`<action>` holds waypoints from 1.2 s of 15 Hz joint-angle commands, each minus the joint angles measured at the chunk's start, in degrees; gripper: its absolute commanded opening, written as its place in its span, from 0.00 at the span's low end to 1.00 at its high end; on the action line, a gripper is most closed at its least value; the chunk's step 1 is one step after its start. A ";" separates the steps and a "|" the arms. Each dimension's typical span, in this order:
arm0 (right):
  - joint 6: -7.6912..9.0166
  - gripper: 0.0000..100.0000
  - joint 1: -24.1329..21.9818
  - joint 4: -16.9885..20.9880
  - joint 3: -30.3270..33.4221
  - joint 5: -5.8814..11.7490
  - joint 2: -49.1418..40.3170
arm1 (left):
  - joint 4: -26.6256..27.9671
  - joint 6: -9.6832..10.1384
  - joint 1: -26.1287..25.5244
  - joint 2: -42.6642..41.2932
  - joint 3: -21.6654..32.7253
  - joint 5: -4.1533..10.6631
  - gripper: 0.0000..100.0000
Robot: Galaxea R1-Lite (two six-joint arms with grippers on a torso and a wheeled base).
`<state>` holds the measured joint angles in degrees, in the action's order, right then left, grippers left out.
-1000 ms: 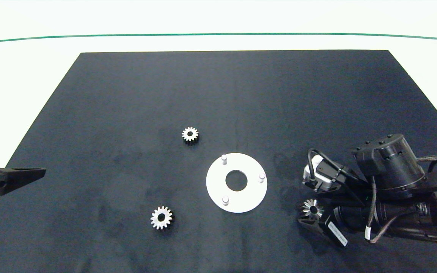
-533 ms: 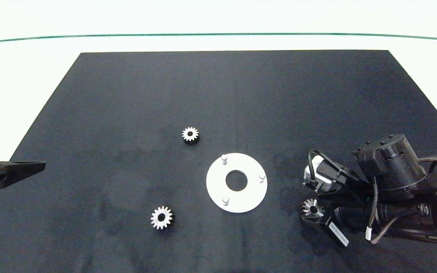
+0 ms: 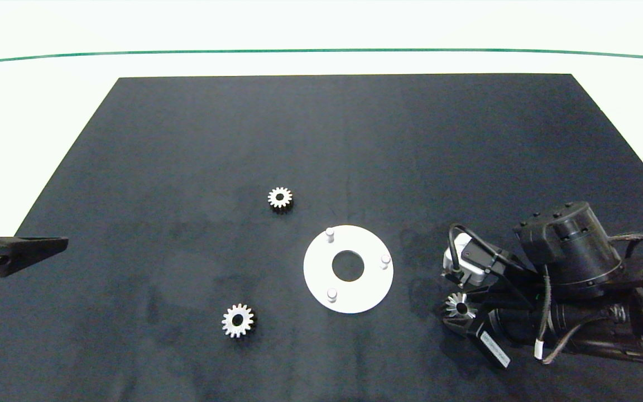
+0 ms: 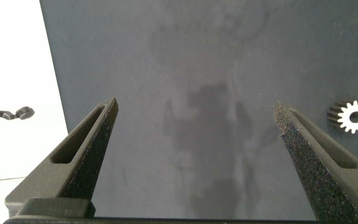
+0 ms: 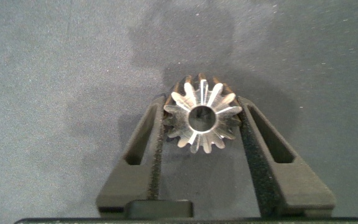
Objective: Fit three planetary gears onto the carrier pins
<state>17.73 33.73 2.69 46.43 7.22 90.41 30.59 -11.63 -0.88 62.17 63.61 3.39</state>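
Observation:
A flat white carrier disc (image 3: 316,279) lies mid-mat with three bare carrier pins (image 3: 330,233) (image 3: 385,260) (image 3: 331,293) standing on it. One silvery planetary gear (image 3: 279,197) rests on the mat behind and left of the disc, another (image 3: 238,320) in front and left of it. My right gripper (image 3: 459,306) is to the right of the disc, shut on a third gear (image 5: 201,116), which sits between its two fingers (image 5: 253,140). My left gripper (image 4: 197,115) hangs open over bare mat at the mat's left edge, empty, with a gear (image 4: 356,117) off to one side.
Everything sits on a dark mat (image 3: 344,139) over a white table (image 3: 31,111). A green line (image 3: 321,51) crosses the far table. The right arm's wrist and cables (image 3: 567,262) fill the mat's front right corner.
The right arm has shifted slightly toward the front with the gear held. The left gripper shifted a little toward the back at first, then stayed. The two loose gears and the disc are unmoved.

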 commanded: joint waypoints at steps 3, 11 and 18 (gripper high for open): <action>-0.06 0.33 -0.16 -1.90 -0.38 -0.45 3.02 | 0.26 0.03 0.00 0.14 -0.07 0.04 1.00; 0.47 0.19 0.90 1.17 6.83 0.25 -2.87 | 0.35 0.03 -0.18 -0.03 -0.07 0.04 1.00; 0.12 0.19 3.89 10.40 23.18 0.25 3.37 | 0.35 0.03 -0.18 0.05 -0.07 0.04 1.00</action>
<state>17.77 36.85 11.59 66.39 7.39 91.15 30.76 -11.57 -1.05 62.23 63.54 3.39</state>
